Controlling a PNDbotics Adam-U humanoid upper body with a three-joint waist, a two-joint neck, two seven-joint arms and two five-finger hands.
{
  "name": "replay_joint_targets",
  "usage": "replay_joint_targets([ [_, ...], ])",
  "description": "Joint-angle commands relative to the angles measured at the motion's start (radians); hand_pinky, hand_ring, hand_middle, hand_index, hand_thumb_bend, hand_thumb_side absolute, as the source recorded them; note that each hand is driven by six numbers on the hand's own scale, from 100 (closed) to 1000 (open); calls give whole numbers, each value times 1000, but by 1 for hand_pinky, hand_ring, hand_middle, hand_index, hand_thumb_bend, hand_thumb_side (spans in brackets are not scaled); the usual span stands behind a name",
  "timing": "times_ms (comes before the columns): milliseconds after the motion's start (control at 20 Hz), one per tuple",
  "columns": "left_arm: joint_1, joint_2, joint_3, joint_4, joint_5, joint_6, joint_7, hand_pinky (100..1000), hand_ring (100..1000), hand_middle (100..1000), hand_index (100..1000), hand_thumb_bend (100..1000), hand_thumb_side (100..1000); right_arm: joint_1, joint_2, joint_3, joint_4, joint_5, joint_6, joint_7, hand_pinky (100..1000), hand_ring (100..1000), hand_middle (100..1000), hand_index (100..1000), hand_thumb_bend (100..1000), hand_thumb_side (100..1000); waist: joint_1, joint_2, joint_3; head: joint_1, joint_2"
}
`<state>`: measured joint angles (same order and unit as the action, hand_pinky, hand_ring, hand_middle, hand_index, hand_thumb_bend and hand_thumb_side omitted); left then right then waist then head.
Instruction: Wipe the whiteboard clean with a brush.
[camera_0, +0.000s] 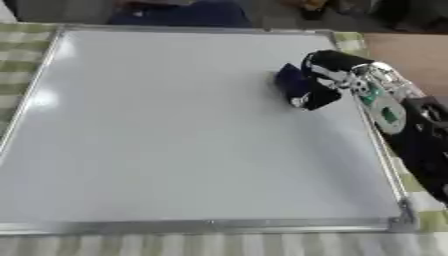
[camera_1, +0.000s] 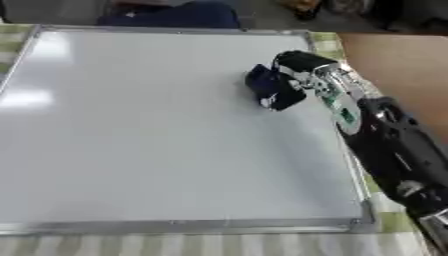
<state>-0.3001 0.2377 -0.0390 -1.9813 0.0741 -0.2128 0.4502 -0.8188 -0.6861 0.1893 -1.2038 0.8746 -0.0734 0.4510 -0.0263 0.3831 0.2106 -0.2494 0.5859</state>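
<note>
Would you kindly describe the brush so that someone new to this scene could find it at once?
Start from the large whiteboard with a silver frame that fills most of the table. Follow the robot's right arm in from the right edge to its right hand, near the board's upper right corner. The brush is the dark blue block held in that hand, the only dark object on the white surface.

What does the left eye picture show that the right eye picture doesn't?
Only the left eye view shows more of the green checked cloth along the whiteboard's left side. Only the right eye view shows more of the black arm down toward the lower right corner, and a wider patch of brown surface on the right. Both show the whiteboard, with no marks I can make out, and the right hand curled round a dark blue brush near the board's upper right.
</note>
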Motion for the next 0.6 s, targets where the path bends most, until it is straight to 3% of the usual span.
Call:
replay_joint_targets([
  [50,-9,20,-2,-19,2,-1,-6,623,808,795,619,209,1000,-18,-26,-3,-1,9,4,-9,696,763,456,190,157,447,1,-20,1,-2,-13],
  [600,-9,21,-1,-19,2,0,-8,625,810,796,620,207,1000,-16,-25,10,-13,-31,-12,12,685,731,395,187,140,391,-1,-19,5,-2,-9],
])
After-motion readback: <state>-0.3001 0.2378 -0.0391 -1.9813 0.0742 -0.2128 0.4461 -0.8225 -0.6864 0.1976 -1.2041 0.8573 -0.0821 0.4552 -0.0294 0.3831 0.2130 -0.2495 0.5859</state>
